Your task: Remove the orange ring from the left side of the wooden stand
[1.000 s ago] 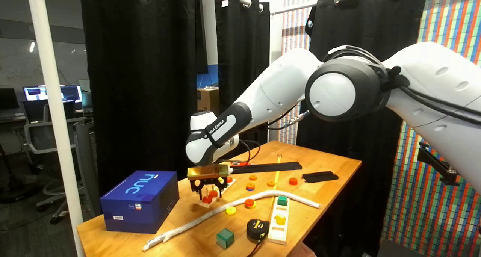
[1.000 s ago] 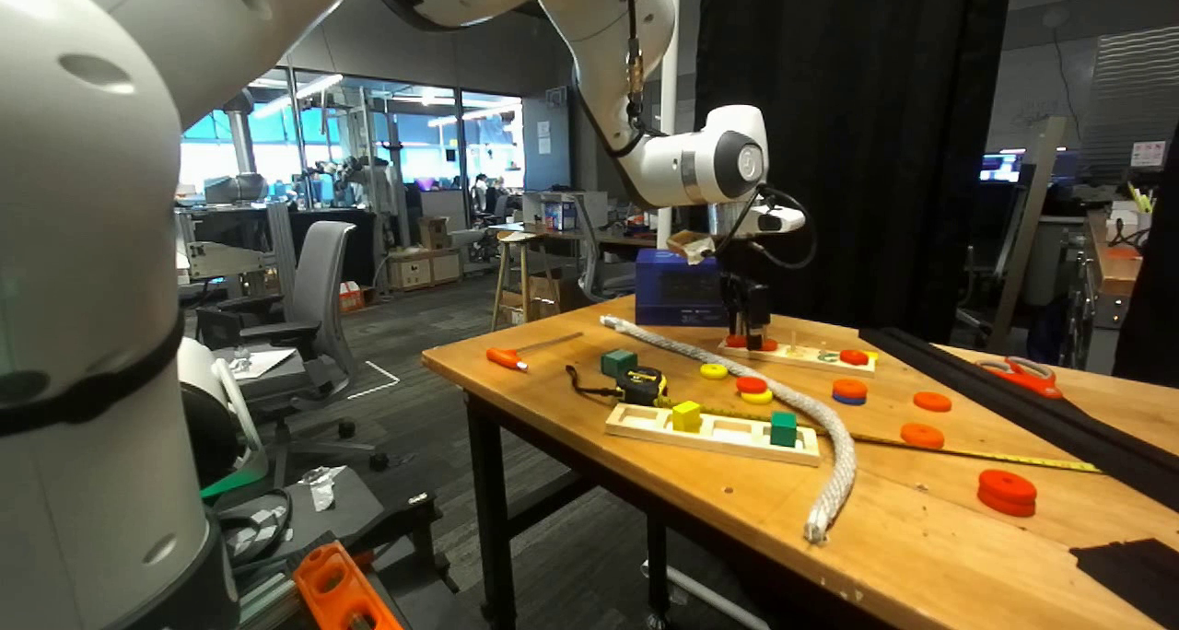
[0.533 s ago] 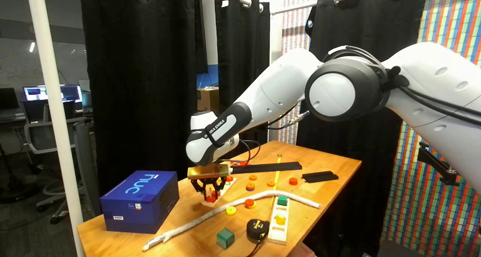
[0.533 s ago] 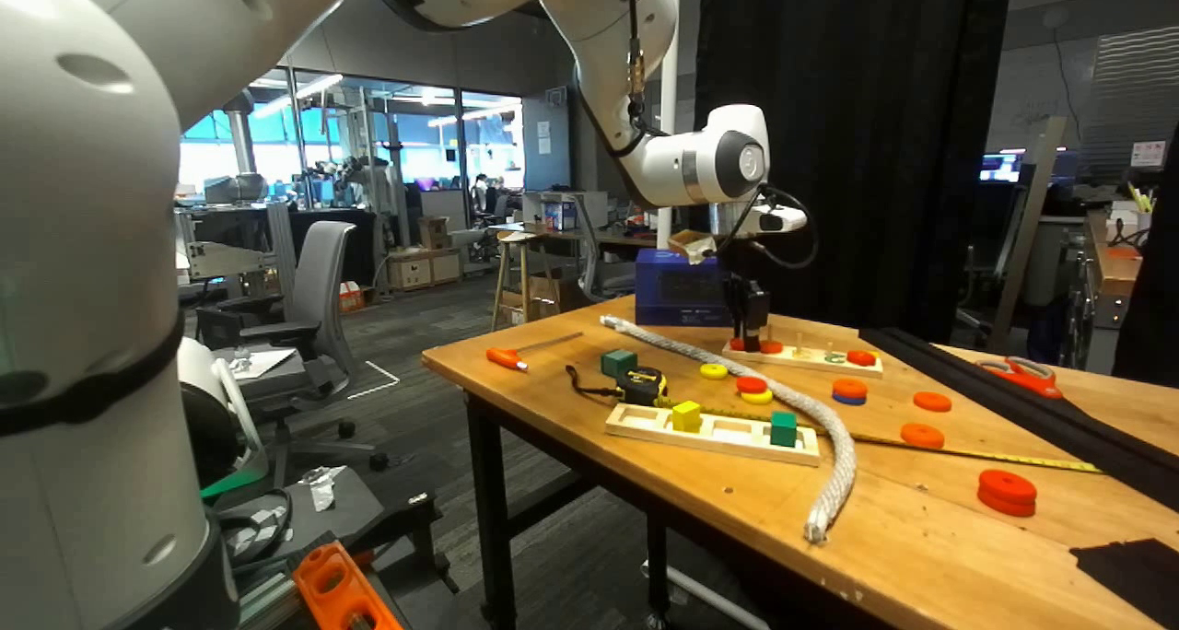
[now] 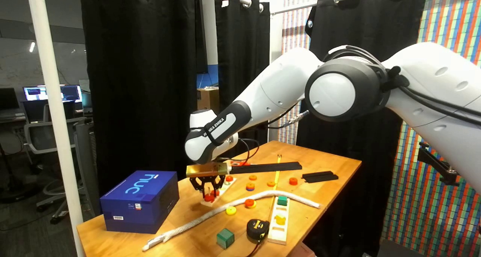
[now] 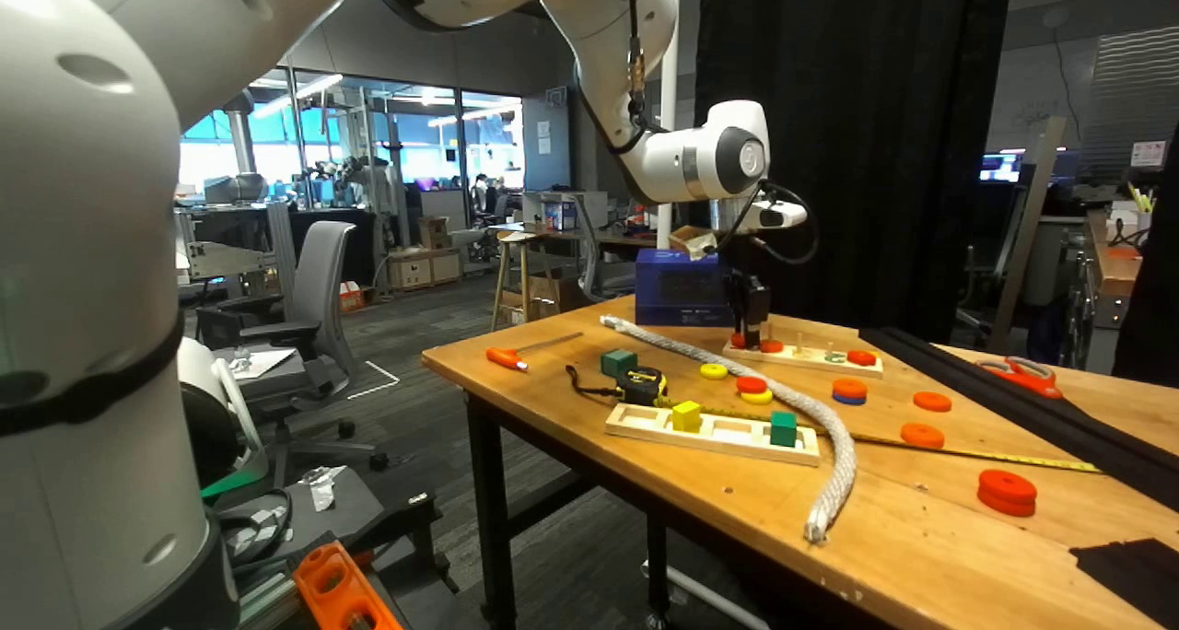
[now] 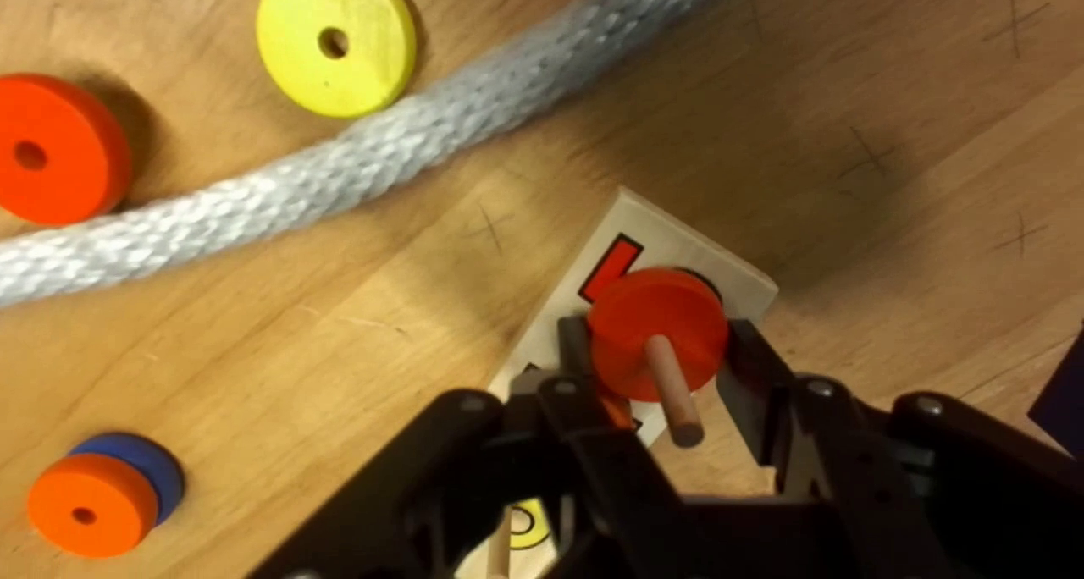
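Since one second ago, the jaws have narrowed; the red-orange ring [image 7: 637, 329] sits between them, apparently gripped, around its peg [image 7: 675, 394].

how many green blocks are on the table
2: one green block sits in an end slot of the wooden tray, and a second green block stands loose near the tape measure. Both exterior views show just these; the blue box could hide more.

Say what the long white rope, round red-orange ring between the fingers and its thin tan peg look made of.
Long white rope: likely synthetic fibre; glossy braid.
Round red-orange ring: perhaps painted wood or plastic; smooth, even colour.
Thin tan peg: probably bare wood; matt, natural tone.
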`<state>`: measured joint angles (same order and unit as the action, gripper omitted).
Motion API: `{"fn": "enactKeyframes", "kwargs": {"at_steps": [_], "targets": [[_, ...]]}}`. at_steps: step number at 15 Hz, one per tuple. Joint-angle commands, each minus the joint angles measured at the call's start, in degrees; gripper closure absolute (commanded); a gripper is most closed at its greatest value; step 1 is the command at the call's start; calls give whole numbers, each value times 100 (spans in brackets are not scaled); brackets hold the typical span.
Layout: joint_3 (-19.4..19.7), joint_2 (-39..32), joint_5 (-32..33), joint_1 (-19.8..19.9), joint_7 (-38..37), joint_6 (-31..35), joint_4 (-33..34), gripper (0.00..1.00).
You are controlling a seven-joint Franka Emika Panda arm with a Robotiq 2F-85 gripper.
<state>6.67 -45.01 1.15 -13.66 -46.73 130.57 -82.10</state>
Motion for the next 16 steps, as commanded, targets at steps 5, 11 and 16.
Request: {"fn": "enactKeyframes", "kwargs": {"at_steps": [5, 11, 16], "targets": [[-9, 140, 172, -96, -80, -289, 320, 81], [16, 383, 286, -138, -103, -277, 291, 81], [86, 790, 412, -51, -109, -206, 24, 81]]}}
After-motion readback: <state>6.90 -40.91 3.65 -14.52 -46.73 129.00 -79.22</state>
